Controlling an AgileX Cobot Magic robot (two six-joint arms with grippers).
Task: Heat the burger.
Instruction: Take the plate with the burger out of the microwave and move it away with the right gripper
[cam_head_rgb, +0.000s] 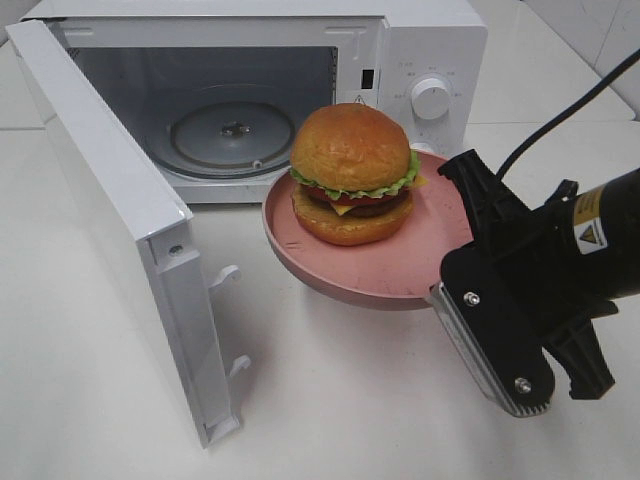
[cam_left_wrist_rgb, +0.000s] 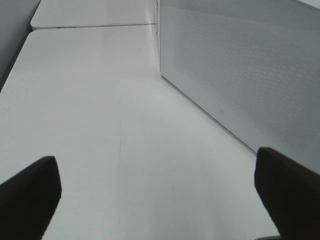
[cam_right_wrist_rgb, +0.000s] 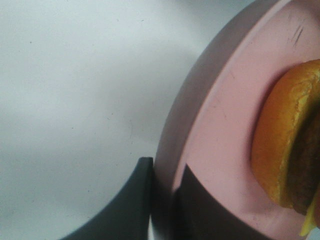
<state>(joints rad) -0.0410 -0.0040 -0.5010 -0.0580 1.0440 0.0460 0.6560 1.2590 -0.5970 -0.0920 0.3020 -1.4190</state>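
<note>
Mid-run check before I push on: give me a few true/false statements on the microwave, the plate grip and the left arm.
1. The microwave door is open. True.
2. The burger sits on the turntable. False: it rests on the pink plate, outside the cavity.
3. The right gripper pinches the plate's rim. True.
4. The left gripper holds the door. False: its jaws are apart and empty over the table.
5. The turntable is bare. True.
</note>
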